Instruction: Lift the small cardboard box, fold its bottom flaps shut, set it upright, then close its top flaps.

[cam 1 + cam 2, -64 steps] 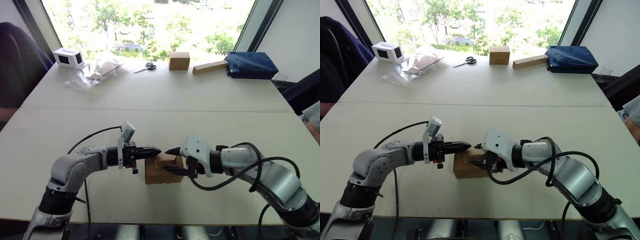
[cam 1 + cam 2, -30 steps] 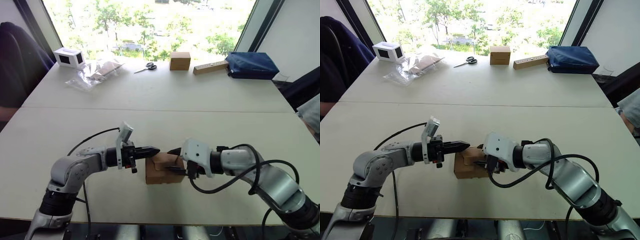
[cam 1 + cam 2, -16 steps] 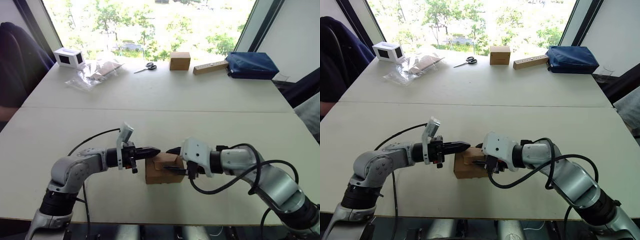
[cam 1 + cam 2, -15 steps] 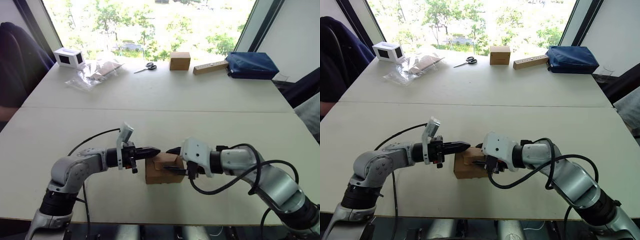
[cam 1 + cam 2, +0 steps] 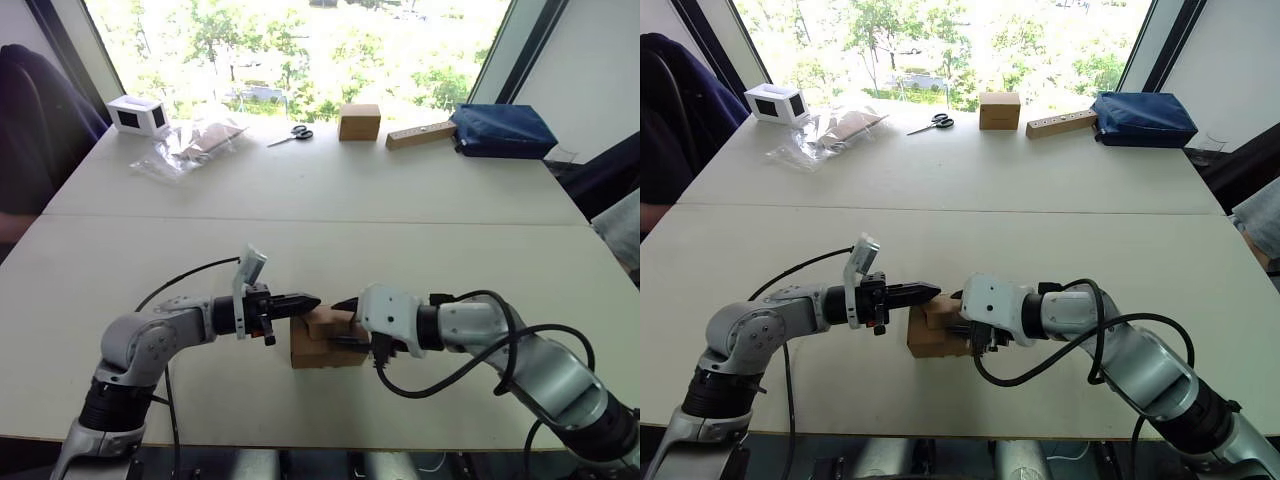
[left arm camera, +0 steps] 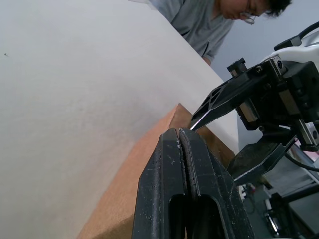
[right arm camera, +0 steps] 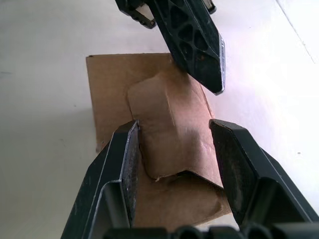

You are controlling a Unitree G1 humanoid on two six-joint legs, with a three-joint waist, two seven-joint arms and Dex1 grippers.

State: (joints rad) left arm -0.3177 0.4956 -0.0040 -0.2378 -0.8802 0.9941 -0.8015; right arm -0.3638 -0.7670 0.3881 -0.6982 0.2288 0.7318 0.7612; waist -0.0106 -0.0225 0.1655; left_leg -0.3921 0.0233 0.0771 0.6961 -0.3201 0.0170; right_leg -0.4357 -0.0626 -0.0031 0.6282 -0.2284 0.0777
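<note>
The right gripper [image 7: 174, 137] is sliding further over the small cardboard box [image 5: 322, 344] on the table [image 5: 300, 200], fingers wide around the top flaps [image 7: 167, 127] (nearly folded). The left gripper [image 5: 312, 301], pinched shut and empty, is pressing beside it.

Along the far edge of the white bench [image 5: 330, 190] we see a row of untouched things. At the upper left of the frame sits a white box with a dark window [image 5: 137, 114], and just beside it a crumpled clear plastic bag [image 5: 190, 146]. Near the top centre lie scissors [image 5: 290, 134], then a brown cardboard block [image 5: 359, 122], a wooden bar [image 5: 421, 134], and a dark blue pouch [image 5: 502, 130] at the upper right. In the left wrist view we see a person in a grey shirt [image 6: 207, 27].
</note>
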